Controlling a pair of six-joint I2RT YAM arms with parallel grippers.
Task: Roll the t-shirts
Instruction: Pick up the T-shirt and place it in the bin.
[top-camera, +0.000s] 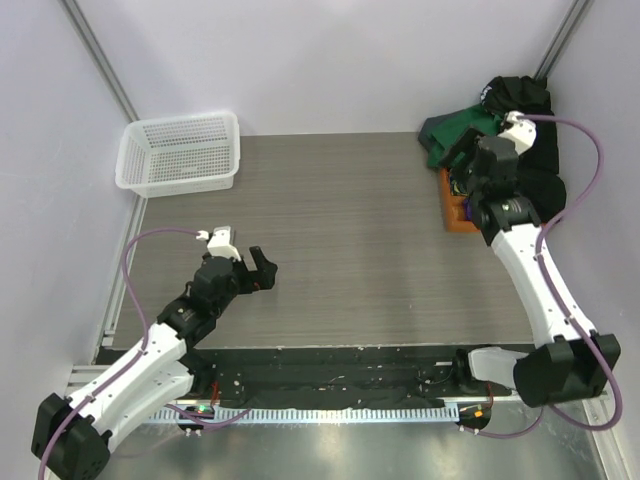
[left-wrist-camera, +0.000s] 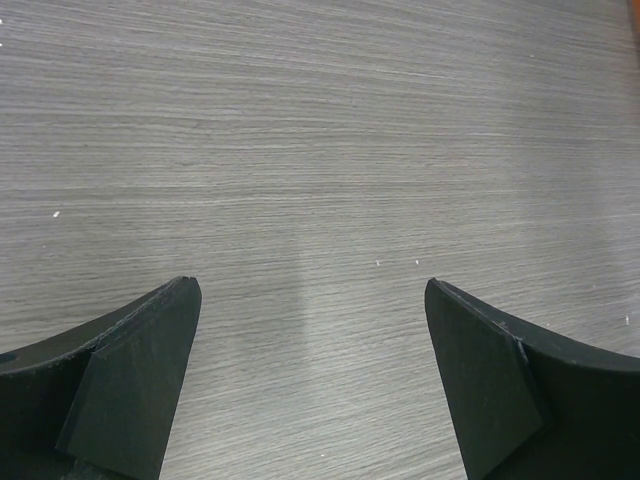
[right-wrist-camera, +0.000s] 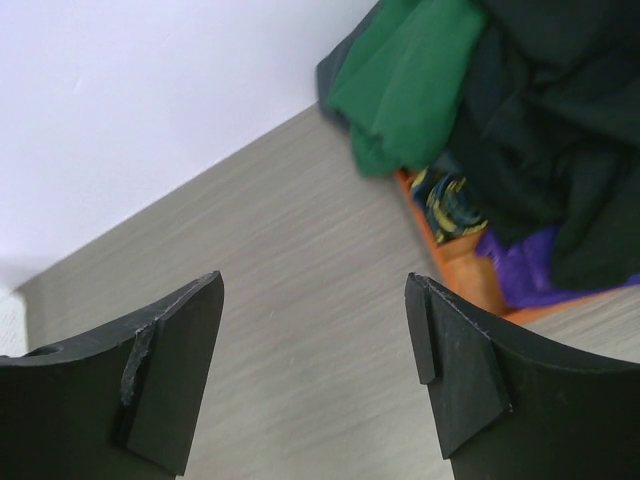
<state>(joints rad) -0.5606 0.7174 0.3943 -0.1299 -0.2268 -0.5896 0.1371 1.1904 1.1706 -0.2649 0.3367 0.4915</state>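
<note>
T-shirts (top-camera: 500, 125) sit as one loose heap in the upper right corner of the top view, against the wall (top-camera: 330, 60). None is spread flat, folded to a strip or rolled. All are crumpled together.

Heap contents, from the right wrist view:
- green t-shirt (right-wrist-camera: 410, 75), bright mid-green, bunched in soft folds at the left edge of the heap, spilling onto the tabletop (top-camera: 340, 250)
- very dark, near-black cloth (right-wrist-camera: 550, 130) making up most of the heap, to the right of and over the green
- purple piece (right-wrist-camera: 530, 275) and a dark piece with a yellow pattern (right-wrist-camera: 445, 200) low down. Garment type cannot be told for either.

The heap lies on an orange tray (right-wrist-camera: 465, 265); only the tray's left rim and near corner show.

Right end effector (right-wrist-camera: 315, 280): jaws wide apart, nothing between them, bare tabletop in the gap. It is near the heap's left edge and not touching cloth.

Left end effector (left-wrist-camera: 310, 290): jaws wide apart, holding nothing, above bare wood-grain tabletop in the lower left of the top view, well apart from the heap.

White mesh basket (top-camera: 180, 155) stands at upper left of the top view, with nothing visible inside it.
</note>
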